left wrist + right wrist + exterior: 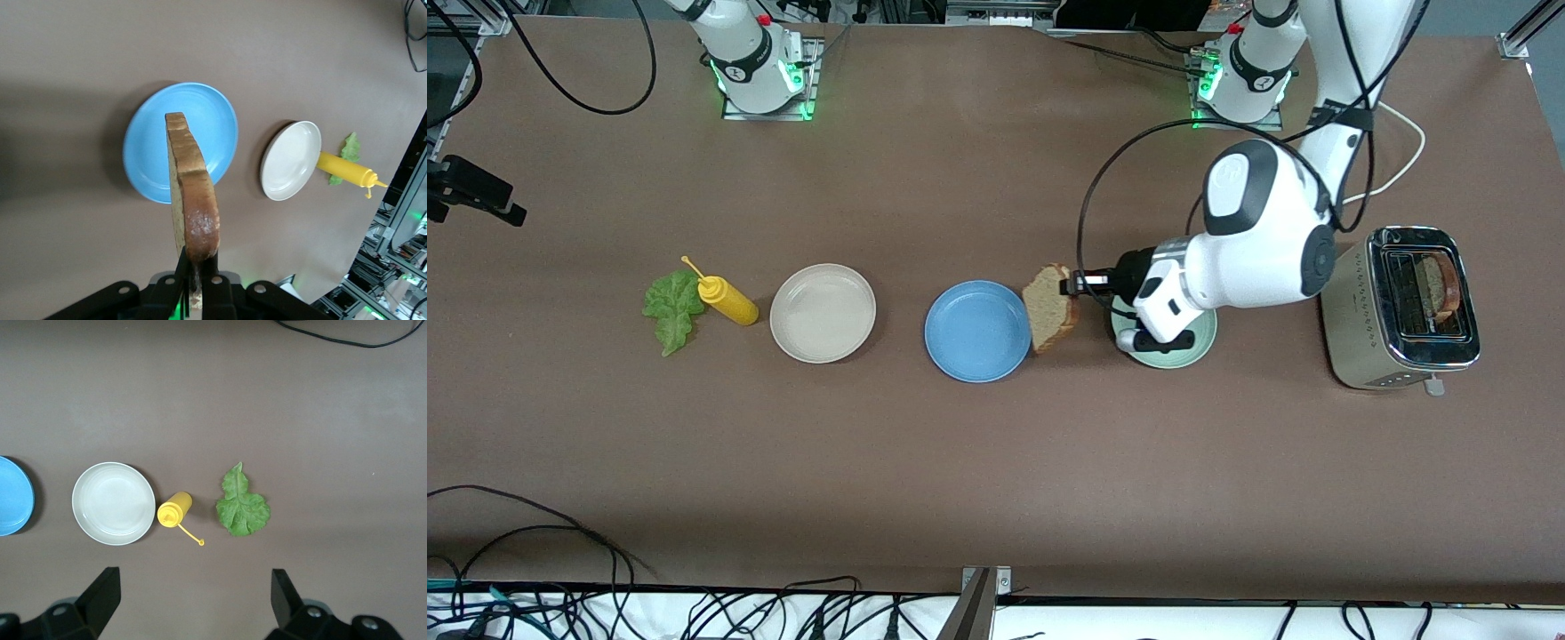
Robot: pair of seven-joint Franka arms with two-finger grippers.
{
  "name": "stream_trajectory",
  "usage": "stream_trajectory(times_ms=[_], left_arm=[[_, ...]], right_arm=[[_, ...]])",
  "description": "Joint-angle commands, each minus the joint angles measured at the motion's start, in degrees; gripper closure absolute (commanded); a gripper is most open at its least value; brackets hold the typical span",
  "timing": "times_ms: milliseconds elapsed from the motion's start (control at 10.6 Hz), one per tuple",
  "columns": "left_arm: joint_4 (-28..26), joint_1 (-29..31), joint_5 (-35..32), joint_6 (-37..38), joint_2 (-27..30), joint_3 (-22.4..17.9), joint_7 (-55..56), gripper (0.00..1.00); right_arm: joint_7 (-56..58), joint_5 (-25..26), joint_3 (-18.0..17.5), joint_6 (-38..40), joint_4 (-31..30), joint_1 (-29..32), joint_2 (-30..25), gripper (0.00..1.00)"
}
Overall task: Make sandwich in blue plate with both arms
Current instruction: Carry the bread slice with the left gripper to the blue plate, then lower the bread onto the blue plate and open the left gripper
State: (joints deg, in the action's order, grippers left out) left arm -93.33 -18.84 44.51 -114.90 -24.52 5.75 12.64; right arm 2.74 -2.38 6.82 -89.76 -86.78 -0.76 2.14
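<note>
The blue plate (pixel 978 331) (pixel 150 157) lies bare at mid-table. My left gripper (pixel 1069 284) (pixel 197 263) is shut on the crust of a brown bread slice (pixel 1049 307) (pixel 193 193). It holds the slice on edge over the plate's rim on the left arm's side. A second slice (pixel 1440 284) stands in the toaster (pixel 1360 311). The green lettuce leaf (pixel 671 307) (pixel 242 507) lies flat on the table toward the right arm's end. My right gripper (pixel 193 577) hangs open and empty high over the table beside the leaf; the front view shows it at its left edge.
A yellow squeeze bottle (pixel 729 300) (pixel 173 510) stands between the lettuce and a beige-white plate (pixel 823 313) (pixel 113 503) (pixel 290 160). A mint-green plate (pixel 1196 342) sits under the left wrist. Cables run along the table edge nearest the front camera.
</note>
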Motion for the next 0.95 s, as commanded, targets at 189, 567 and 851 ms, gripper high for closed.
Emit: stream_trajectory(times_ms=[189,567,851], left_arm=[[8.5,-8.2,2.1,-10.6,-9.3,-1.4,9.4,1.00],[11.0,-14.6,1.8,-22.2,-14.8,-1.4,15.9,1.00],[11.0,-17.1,1.4,-25.5,-16.1,-1.4,20.1,1.00]], right_arm=[[0.5,-0.1,-0.1,1.2,1.3,0.2,0.1,0.00],[0.5,-0.1,-0.1,1.1,1.3,0.2,0.1,0.00],[0.2,-0.5,-0.1,1.1,1.3,0.2,0.1,0.00]])
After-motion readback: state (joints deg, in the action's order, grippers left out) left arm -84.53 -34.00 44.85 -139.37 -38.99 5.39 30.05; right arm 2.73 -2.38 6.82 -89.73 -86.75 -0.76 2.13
